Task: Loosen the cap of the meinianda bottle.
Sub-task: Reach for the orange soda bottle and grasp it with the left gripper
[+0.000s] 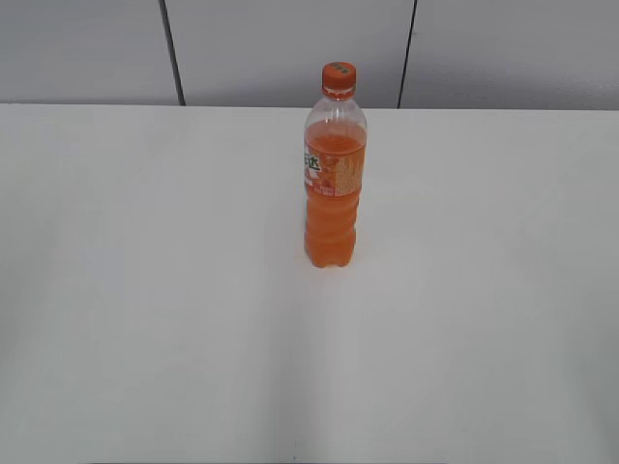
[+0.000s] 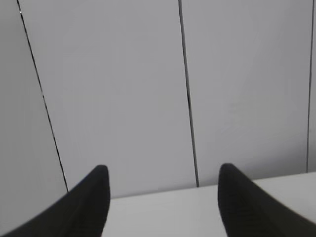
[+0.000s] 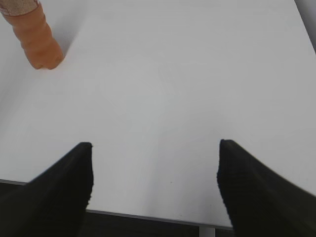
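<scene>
The meinianda bottle (image 1: 335, 184) stands upright near the middle back of the white table (image 1: 145, 290), full of orange liquid with an orange label. Its small orange cap (image 1: 338, 75) sits on top. The bottle's ribbed lower body also shows at the top left of the right wrist view (image 3: 37, 37); the cap is out of that view. My left gripper (image 2: 163, 170) is open and empty, facing the back wall. My right gripper (image 3: 155, 145) is open and empty above the table's near edge, well to the right of the bottle. Neither gripper shows in the exterior view.
A grey panelled wall (image 1: 290, 48) with dark seams stands behind the table; it fills the left wrist view (image 2: 123, 89). The table's front edge (image 3: 148, 215) shows in the right wrist view.
</scene>
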Robot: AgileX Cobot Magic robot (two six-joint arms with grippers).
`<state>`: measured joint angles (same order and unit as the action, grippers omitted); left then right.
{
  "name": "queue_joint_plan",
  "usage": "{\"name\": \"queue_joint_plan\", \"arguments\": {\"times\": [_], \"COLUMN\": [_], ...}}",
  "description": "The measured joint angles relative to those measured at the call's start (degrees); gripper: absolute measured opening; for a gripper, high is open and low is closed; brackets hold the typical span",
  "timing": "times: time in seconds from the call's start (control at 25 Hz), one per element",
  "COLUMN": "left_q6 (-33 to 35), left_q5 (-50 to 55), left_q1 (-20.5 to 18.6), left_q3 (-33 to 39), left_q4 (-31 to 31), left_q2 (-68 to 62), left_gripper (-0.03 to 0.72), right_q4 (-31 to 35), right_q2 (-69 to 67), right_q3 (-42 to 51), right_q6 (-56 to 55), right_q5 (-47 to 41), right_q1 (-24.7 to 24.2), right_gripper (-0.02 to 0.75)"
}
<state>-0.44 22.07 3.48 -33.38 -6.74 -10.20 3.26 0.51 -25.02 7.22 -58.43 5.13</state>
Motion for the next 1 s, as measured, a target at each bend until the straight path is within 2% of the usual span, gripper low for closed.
{"name": "queue_joint_plan", "arguments": {"times": [0.28, 0.48, 0.72, 1.0], "left_q6": [0.0, 0.0, 0.0, 0.0], "left_q5": [-10.28, -13.1, -26.17, -35.96], "left_q1": [0.0, 0.0, 0.0, 0.0], "left_q3": [0.0, 0.05, 0.05, 0.05], "left_q4": [0.0, 0.0, -0.62, -0.62], "left_q2": [-6.03, -16.28, -28.1, -41.07], "left_gripper": [0.428, 0.421, 0.412, 0.401], "right_q4": [0.0, 0.04, 0.04, 0.04], "right_q2": [0.0, 0.0, 0.0, 0.0], "right_q3": [0.0, 0.0, 0.0, 0.0], "right_q6": [0.0, 0.0, -0.05, -0.05], "right_q5": [0.05, 0.05, 0.05, 0.07], "right_q1": [0.0, 0.0, 0.0, 0.0], "right_gripper": [0.587, 0.587, 0.587, 0.587]}}
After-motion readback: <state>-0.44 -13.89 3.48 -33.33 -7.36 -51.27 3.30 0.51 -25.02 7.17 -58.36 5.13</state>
